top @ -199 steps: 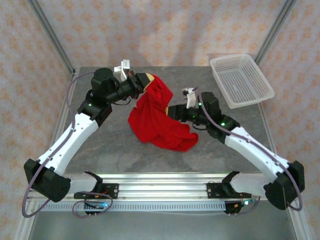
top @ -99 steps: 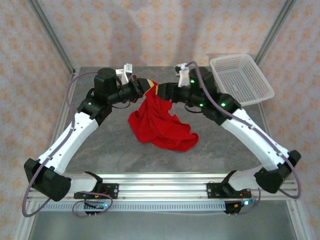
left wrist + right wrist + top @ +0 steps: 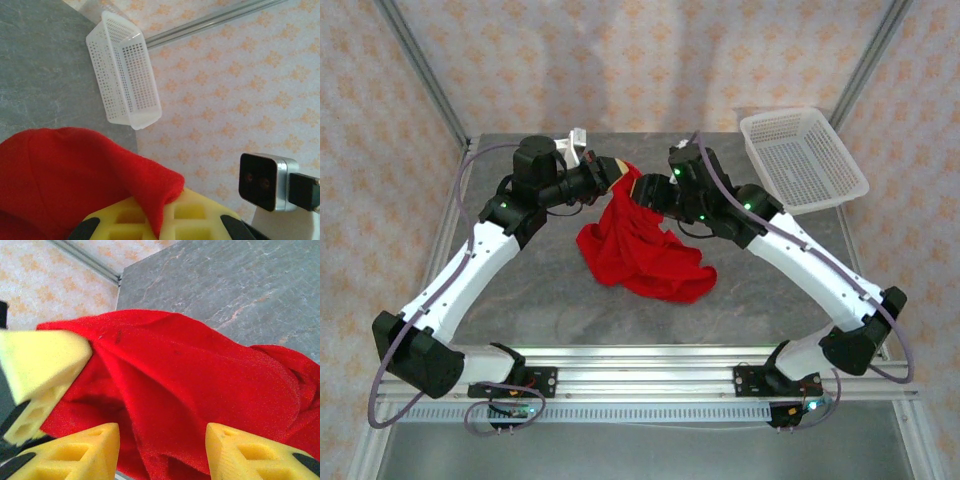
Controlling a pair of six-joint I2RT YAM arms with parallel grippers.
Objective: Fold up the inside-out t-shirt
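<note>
Grey table (image 3: 520, 290), red t-shirt (image 3: 640, 250) heaped at its middle, one edge raised and pinched tight in left hand (image 3: 620, 168), right hand (image 3: 647, 188) just beside, fingers parted around the raised cloth

t-shirt (image 3: 190, 390) cropped below (right wrist view), right fingers (image 3: 85, 452) cropped too

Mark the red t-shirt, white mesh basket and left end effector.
red t-shirt (image 3: 642, 255), top view, middle of the bunched cloth.
white mesh basket (image 3: 805, 160), top view, bare mesh floor.
left end effector (image 3: 621, 166), top view, between the yellow fingertips pinching the shirt.
</note>
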